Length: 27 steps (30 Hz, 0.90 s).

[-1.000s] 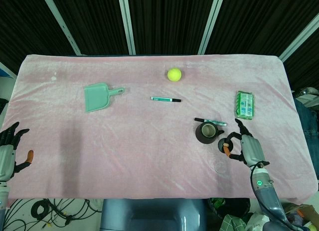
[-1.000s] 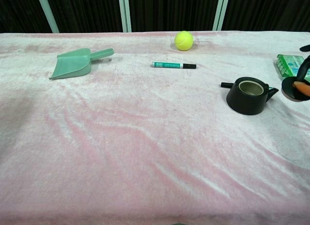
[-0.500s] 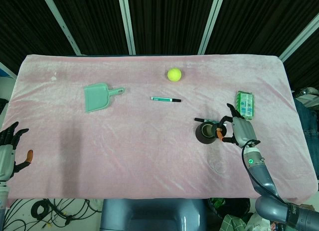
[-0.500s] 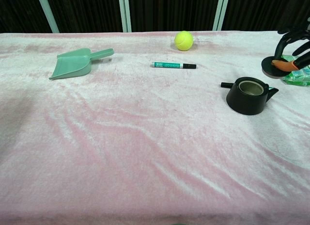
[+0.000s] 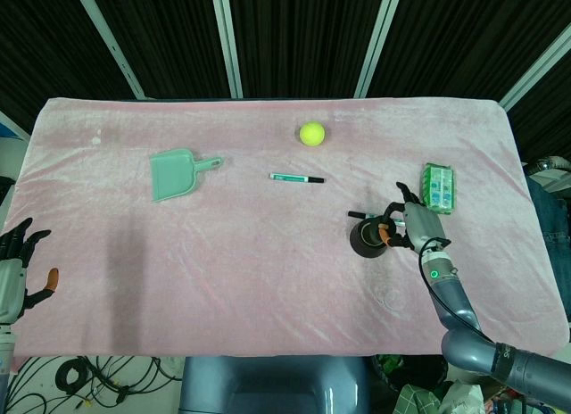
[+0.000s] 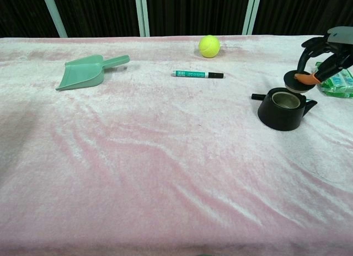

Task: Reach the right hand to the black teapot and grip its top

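Note:
The black teapot (image 5: 365,240) (image 6: 282,108) stands on the pink cloth at the right, its mouth uncovered. My right hand (image 5: 412,225) (image 6: 325,52) hovers just above and to the right of it. Between an orange-tipped thumb and the fingers it pinches a round black lid (image 6: 295,80). The lid hangs tilted over the pot's right rim, close above the opening and apart from it. My left hand (image 5: 13,276) stays at the table's near left edge with fingers spread and nothing in it; the chest view does not show it.
A green dustpan (image 5: 174,173) (image 6: 83,72) lies at the far left. A tennis ball (image 5: 311,133) (image 6: 209,46) and a green marker (image 5: 297,178) (image 6: 198,74) lie behind the pot. A green box (image 5: 438,186) (image 6: 336,82) sits just right of my right hand.
My right hand has carried the black lid leftward, from beside the teapot's right side to just over its right rim. The left hand has not moved.

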Available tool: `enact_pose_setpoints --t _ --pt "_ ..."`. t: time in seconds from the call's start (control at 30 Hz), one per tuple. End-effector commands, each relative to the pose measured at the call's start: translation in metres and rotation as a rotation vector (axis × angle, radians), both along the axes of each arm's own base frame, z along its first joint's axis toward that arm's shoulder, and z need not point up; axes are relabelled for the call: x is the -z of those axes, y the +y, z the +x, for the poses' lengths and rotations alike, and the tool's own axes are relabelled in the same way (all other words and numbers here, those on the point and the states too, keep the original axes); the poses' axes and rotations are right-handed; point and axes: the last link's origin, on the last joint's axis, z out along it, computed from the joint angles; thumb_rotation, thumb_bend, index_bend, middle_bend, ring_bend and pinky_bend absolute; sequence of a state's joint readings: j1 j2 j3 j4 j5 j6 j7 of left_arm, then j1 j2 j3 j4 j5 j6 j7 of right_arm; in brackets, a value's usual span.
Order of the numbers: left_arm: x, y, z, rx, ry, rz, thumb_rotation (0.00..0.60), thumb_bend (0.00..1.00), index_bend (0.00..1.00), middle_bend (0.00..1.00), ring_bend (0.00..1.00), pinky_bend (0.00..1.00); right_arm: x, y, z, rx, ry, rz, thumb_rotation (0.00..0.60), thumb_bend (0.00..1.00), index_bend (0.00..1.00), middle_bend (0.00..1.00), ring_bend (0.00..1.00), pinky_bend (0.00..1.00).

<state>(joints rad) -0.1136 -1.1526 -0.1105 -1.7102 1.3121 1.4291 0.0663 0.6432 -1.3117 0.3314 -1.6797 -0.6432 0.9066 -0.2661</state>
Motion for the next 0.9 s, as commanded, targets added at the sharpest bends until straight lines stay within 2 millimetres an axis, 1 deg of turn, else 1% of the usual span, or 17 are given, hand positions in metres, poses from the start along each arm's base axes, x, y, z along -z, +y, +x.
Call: enact_pose_setpoints --t 0.03,0.27,0.9 --pt "-0.001 0.000 0.000 -0.001 -0.001 0.002 0.600 0.44 0.19 0.00 0.00 0.07 0.005 -0.003 -0.002 0.009 0.009 0.009 0.600 0.41 0.60 0.00 0.08 0.17" --pt "-0.001 0.001 -0.001 -0.001 0.001 0.000 0.600 0.44 0.19 0.00 0.00 0.07 0.009 -0.007 -0.007 0.037 0.016 0.013 0.600 0.41 0.60 0.00 0.08 0.17" --pt "0.000 0.002 -0.001 -0.002 0.008 0.001 0.600 0.44 0.19 0.00 0.00 0.07 0.022 -0.010 -0.010 0.055 0.005 0.032 0.600 0.41 0.60 0.00 0.08 0.17"
